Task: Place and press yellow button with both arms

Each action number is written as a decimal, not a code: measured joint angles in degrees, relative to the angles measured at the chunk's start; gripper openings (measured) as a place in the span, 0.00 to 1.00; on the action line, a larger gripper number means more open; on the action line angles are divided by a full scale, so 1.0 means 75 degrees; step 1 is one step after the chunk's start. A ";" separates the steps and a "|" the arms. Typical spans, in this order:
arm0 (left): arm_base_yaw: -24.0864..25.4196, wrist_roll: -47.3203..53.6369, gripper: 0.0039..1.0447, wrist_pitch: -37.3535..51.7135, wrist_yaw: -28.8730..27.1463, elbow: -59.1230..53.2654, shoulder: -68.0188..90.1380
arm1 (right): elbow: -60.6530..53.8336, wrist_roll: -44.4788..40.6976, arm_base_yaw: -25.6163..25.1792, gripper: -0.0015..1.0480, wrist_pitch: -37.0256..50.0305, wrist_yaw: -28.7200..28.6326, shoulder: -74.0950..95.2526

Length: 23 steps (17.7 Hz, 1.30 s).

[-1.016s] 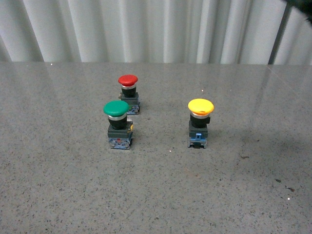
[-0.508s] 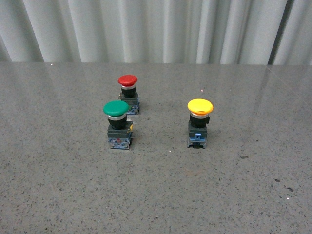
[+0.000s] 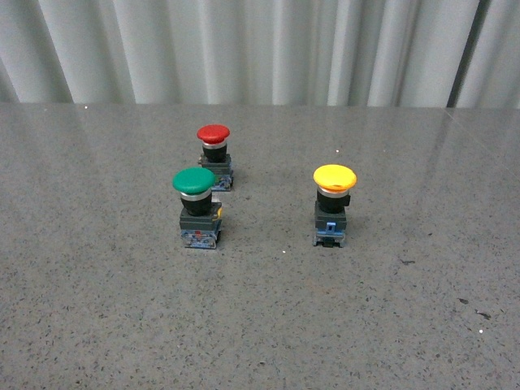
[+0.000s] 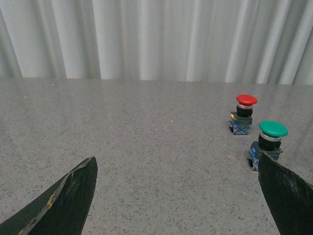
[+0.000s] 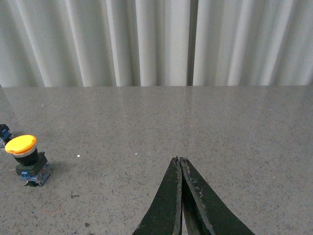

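The yellow button (image 3: 334,204) stands upright on the grey speckled table, right of centre in the front view, with nothing touching it. It also shows far off to the side in the right wrist view as the yellow button (image 5: 25,159). Neither arm appears in the front view. My left gripper (image 4: 177,164) is open, its two black fingers (image 4: 68,200) spread wide over bare table, away from the yellow button. My right gripper (image 5: 179,160) is shut with nothing between its fingers, well apart from the button.
A green button (image 3: 195,207) and a red button (image 3: 214,154) stand left of the yellow one; the green button (image 4: 268,142) and red button (image 4: 243,113) also show in the left wrist view. White curtain (image 3: 260,49) hangs behind the table's far edge.
A dark shape at the front view's top right corner one second ago has left the picture. The buttons have not moved.
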 joint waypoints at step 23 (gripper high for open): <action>0.0000 0.0000 0.94 0.0006 -0.0003 0.0000 0.0000 | -0.0536 -0.0023 0.0000 0.02 -0.2795 0.0006 -0.3369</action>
